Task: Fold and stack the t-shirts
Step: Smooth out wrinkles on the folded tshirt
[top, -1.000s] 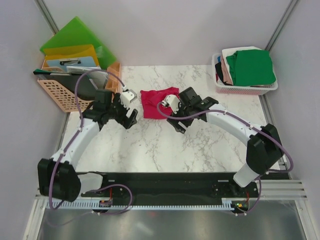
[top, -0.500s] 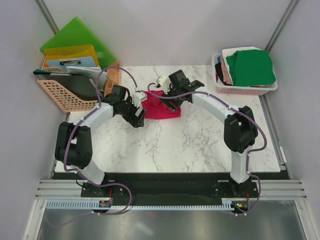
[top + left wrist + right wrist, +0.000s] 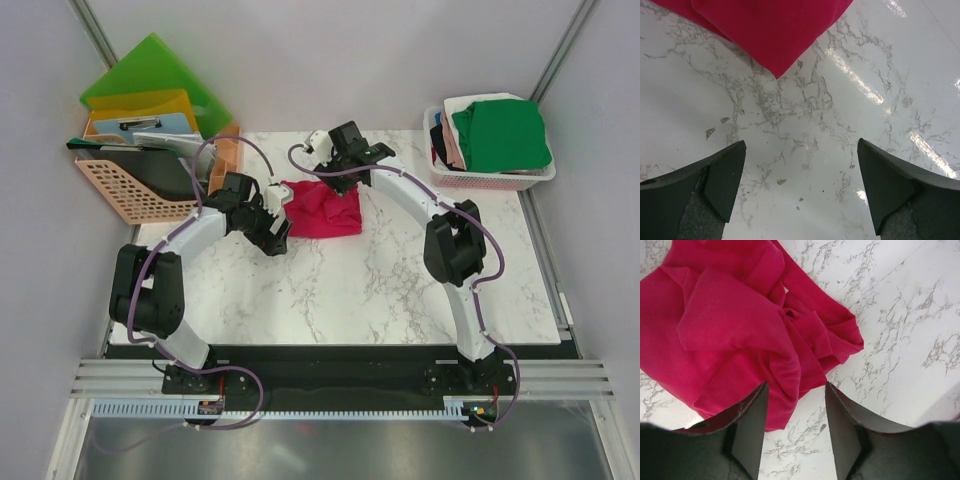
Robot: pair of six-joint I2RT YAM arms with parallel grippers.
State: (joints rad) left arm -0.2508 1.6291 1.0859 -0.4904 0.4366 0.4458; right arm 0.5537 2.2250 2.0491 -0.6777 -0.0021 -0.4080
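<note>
The crimson shirt (image 3: 322, 210) lay crumpled on the marble desk (image 3: 400, 290), toward 12 o'clock from its middle. The right jaws stood apart, hovering well above the shirt's rumpled edge without pinching it. The left jaws gaped wide over bare marble at the shirt's 9 o'clock, just off one corner. A pink basket (image 3: 490, 181) of shirts (image 3: 500, 135), green on top, sat at 2 o'clock, and an orange basket (image 3: 115, 190) with folders (image 3: 150, 72) at 10 o'clock. The right arm (image 3: 410, 205) hid part of the crimson shirt's far edge.
</note>
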